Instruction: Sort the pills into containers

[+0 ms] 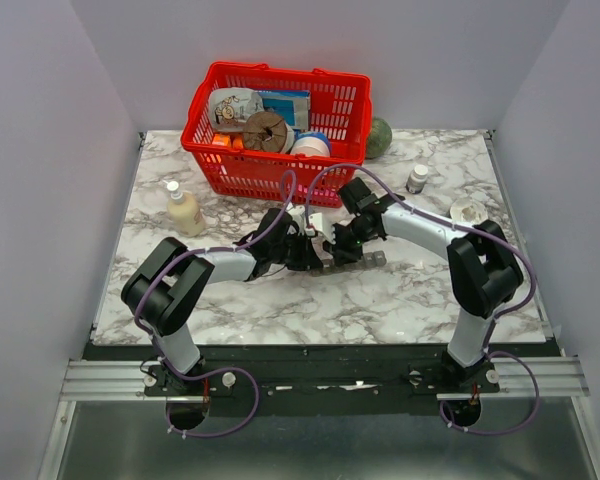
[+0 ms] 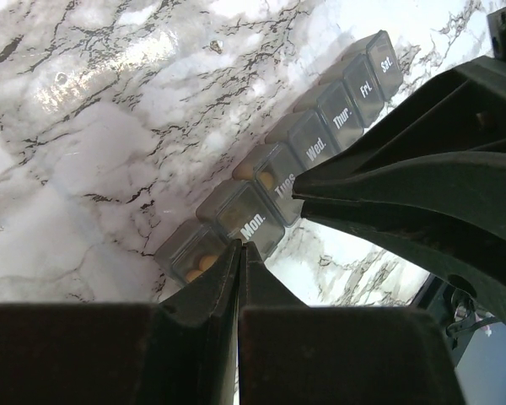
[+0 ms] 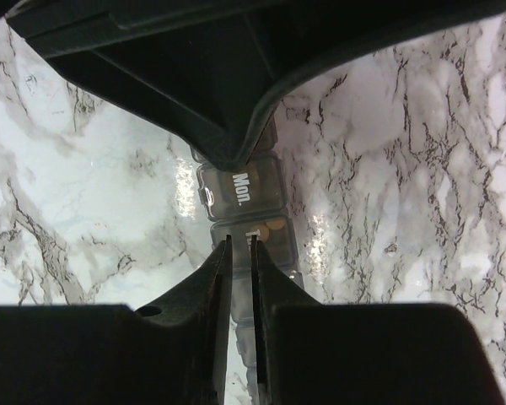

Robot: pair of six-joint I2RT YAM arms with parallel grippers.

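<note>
The marble bench (image 1: 400,300) carries the containers (image 1: 355,261) at its middle, just near of the red basket (image 1: 280,125), with both arms meeting over them. The strip lies flat. Its long axis runs left to right, the right end slightly farther. The unlabelled end cell and "Mon." point left; "Sat." points right.

The left gripper (image 2: 239,246) is closed to a slit over the left end. The right gripper (image 3: 239,245) is likewise pinched nearly together above "Tues". Nothing shows between either pair of fingers.

Orange pills (image 2: 266,179) sit in "Tues" and in the end cell. "Wed." through "Sat." look empty, so I judge the sorting early, with most cells unfilled.
</note>
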